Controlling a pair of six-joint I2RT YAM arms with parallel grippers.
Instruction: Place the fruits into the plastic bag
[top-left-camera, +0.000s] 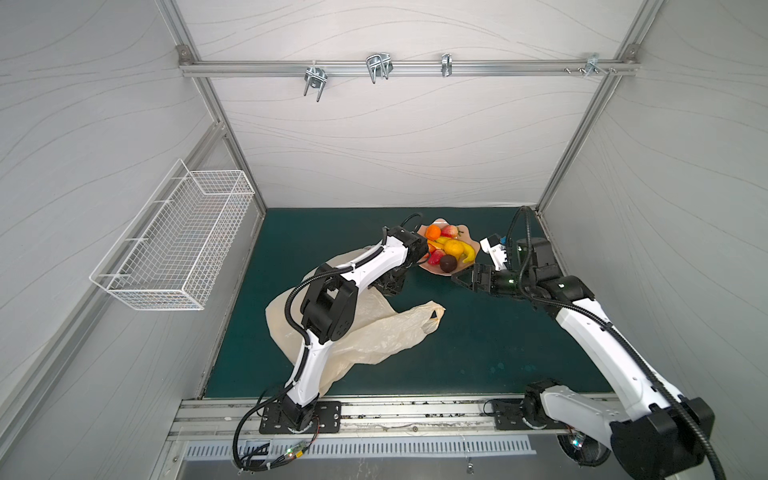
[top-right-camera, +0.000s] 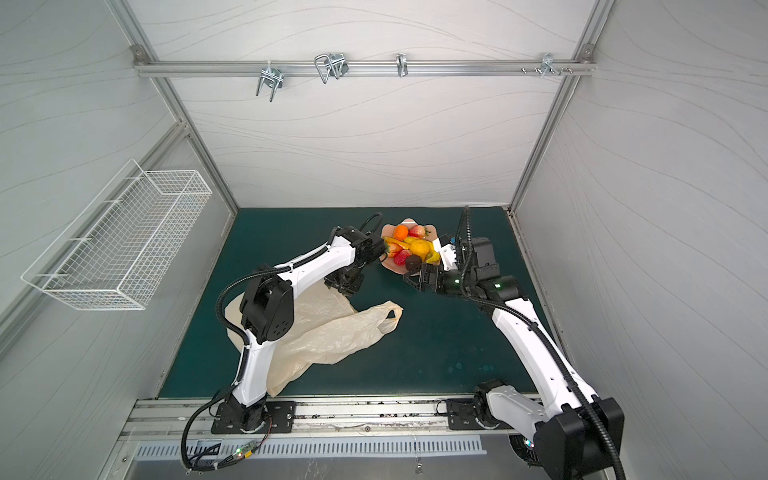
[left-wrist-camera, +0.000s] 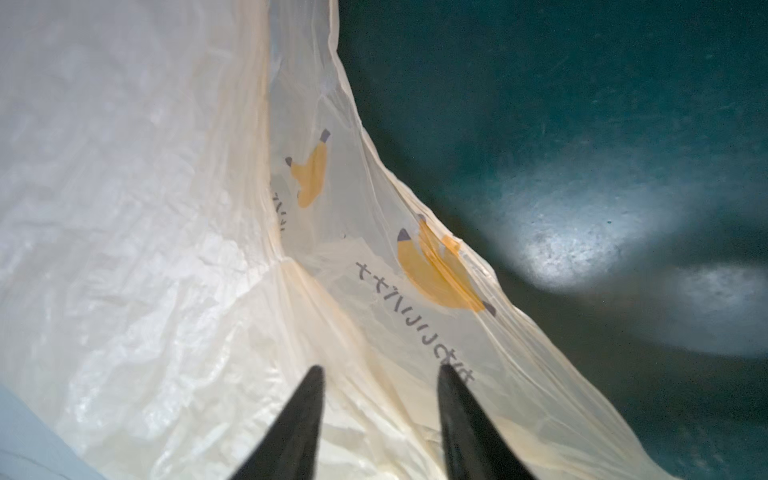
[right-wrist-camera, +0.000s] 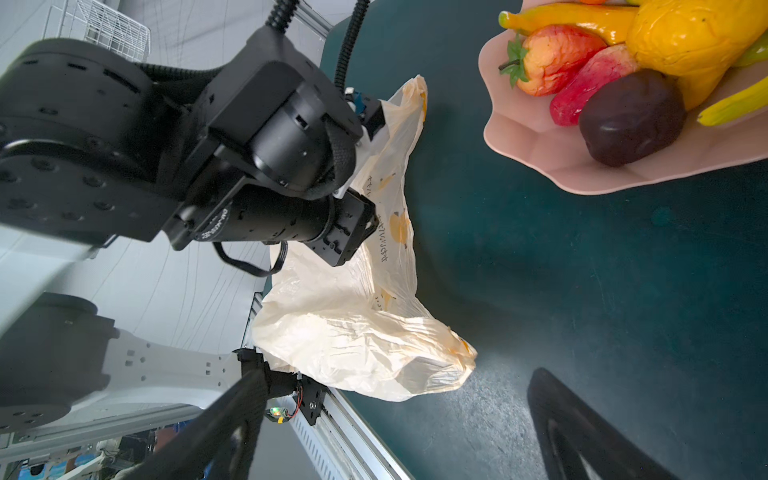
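Green tabletop mat (top-left-camera: 478, 345): crinkly translucent cream plastic bag (top-left-camera: 386, 328) sprawls beneath the left gripper (left-wrist-camera: 380, 374), tapered fingers (left-wrist-camera: 303, 415) parted astride its film. Right gripper (top-left-camera: 463, 279) gapes wide beside the scalloped pink bowl (top-left-camera: 434, 270) holding glossy fruits (top-left-camera: 454, 248).

The plastic bag (top-left-camera: 386, 332) lies on the table (top-left-camera: 478, 357), left of centre and toward the front, its left part under the left arm. Behind it and to the right, near the rear edge, stands the bowl (right-wrist-camera: 536, 153) with the fruits (top-left-camera: 451, 248) piled in it. The left gripper (top-left-camera: 390, 286) is over the bag's rear edge, left of the bowl. The right gripper (top-left-camera: 461, 278) is just before the bowl, and the wire basket (top-left-camera: 174, 249) hangs on the left wall.
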